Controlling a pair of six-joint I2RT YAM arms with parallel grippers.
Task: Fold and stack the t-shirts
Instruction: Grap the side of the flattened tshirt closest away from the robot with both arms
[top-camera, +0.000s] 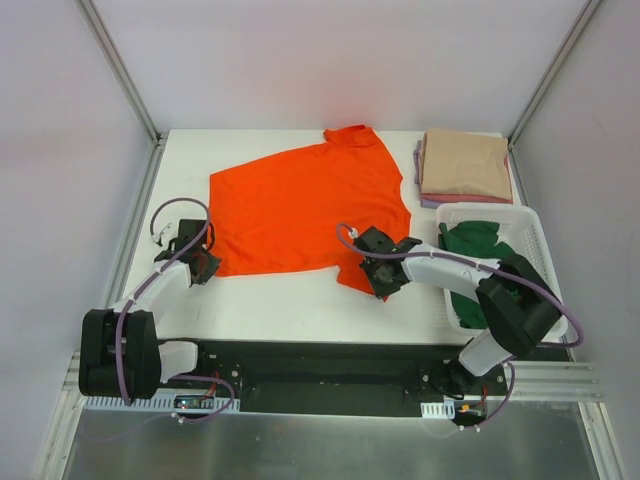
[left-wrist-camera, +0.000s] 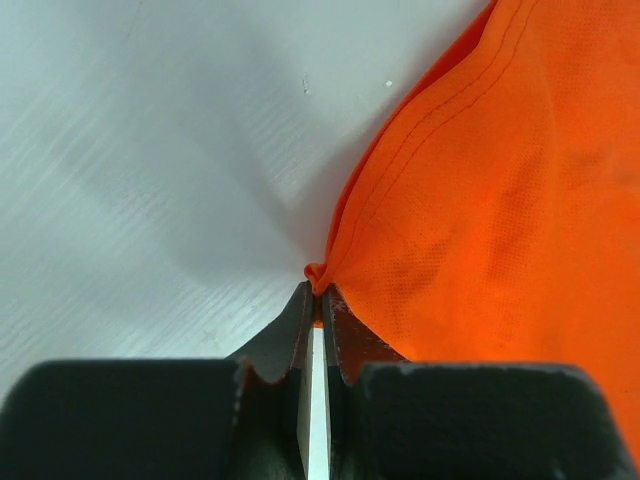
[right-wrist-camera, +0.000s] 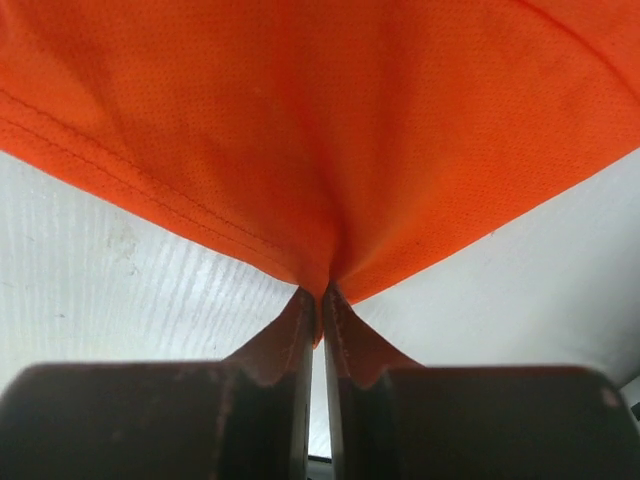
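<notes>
Orange t-shirt (top-camera: 305, 205) spread flat; green t-shirt (top-camera: 475, 243) crumpled in basket (top-camera: 538, 250); folded stack (top-camera: 462, 165), beige topmost, perhaps pink beneath.

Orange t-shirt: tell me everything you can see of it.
The orange t-shirt is bright and plain, a fine mesh-like knit with a double-stitched hem. It lies spread mostly flat, slightly askew, on the white table, collar to the right, hem to the left. The left gripper pinches its near left hem corner and the right gripper the end of its near sleeve, the cloth puckering there.
</notes>
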